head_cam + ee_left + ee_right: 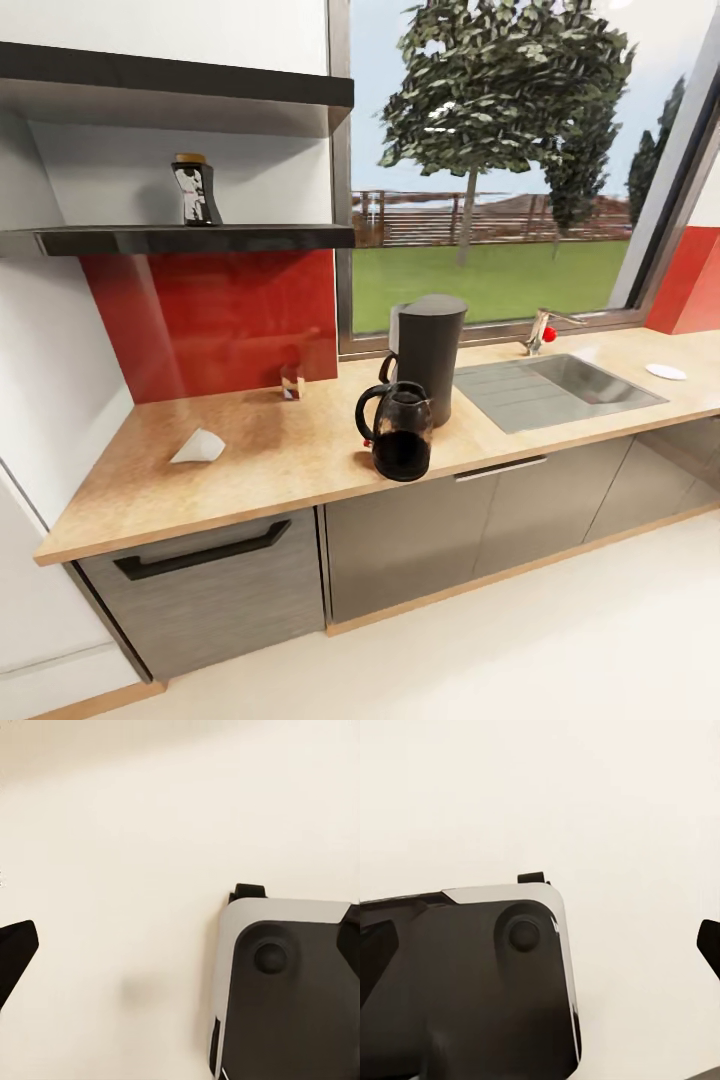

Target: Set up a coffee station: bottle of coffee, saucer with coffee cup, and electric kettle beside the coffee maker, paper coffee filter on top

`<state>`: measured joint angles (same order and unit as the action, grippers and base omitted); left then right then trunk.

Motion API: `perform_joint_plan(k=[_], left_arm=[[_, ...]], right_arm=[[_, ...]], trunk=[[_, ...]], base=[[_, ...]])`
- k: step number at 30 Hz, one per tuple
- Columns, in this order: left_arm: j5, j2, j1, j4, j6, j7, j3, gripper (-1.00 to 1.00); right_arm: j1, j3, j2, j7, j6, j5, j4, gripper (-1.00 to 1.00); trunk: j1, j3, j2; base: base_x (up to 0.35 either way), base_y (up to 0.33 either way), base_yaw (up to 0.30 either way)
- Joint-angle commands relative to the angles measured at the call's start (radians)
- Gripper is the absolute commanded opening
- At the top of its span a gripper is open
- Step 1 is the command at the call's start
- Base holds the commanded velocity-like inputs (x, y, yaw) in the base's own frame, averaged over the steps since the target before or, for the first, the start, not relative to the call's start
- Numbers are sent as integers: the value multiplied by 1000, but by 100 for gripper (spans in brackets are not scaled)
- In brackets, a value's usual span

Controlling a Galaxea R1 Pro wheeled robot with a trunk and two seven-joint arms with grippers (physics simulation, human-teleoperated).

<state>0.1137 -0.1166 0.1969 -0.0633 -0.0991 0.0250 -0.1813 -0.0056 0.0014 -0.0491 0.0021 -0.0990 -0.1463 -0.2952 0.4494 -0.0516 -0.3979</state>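
Note:
The coffee maker (428,352) stands on the countertop (250,470) left of the sink, and the electric kettle (397,432) sits right in front of it. Up on the lower wall shelf stands the bottle of coffee (196,190). The paper coffee filter (199,446) lies on the counter's left part. A small cup (292,382), seemingly the coffee cup, stands by the red backsplash. The saucer (666,371) lies far right, beyond the sink. My left gripper (180,945) and right gripper (540,945) are open, fingertips wide apart, over pale floor and my own base.
A steel sink (560,388) with a tap (541,330) is set into the counter under the window. Two dark shelves (180,240) hang on the left wall. Grey cabinets (400,540) run below. My base (292,997) sits on pale floor.

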Motion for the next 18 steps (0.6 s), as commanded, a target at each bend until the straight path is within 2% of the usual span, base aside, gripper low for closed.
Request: perform_joint_plan(k=[1,8,13,18], left_arm=[[11,0,2,-2,-5,3,-8,100],[10,-1,13,-40,-16,3,-10,100],[9,0,15,-150,-60,3,-10,100],[9,6,16,-310,-76,-1,-10,100]], right_arm=[[-1,0,0,0,-3,-9,0,100],[-1,-1,0,0,-2,-12,-2,100],[-1,-1,0,0,-2,-11,0,100],[-1,-1,1,-3,-2,-10,2,100]], trunk=[[1,-2,-2],[1,-2,-2],[1,-2,-2],[1,-2,-2]], base=[[0,0,0],[0,0,0],[0,0,0],[0,0,0]])
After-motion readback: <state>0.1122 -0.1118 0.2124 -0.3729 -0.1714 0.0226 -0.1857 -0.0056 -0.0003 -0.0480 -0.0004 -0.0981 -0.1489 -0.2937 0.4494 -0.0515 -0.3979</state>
